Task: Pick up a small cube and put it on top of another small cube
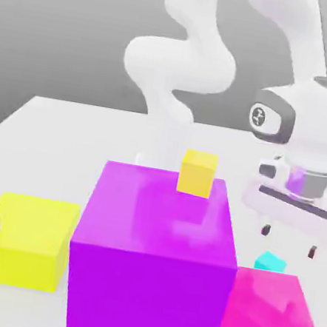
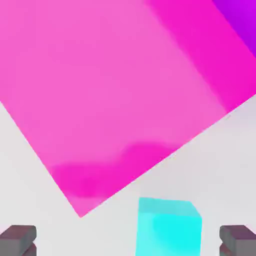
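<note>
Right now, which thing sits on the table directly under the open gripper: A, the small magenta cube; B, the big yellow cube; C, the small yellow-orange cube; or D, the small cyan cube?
D: the small cyan cube lies between the two fingertips of the gripper in the hand view, and in the exterior view it peeks out just below the gripper, behind the big pink cube.

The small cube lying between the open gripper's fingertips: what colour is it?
Cyan; the small cube shows best in the hand view.
</note>
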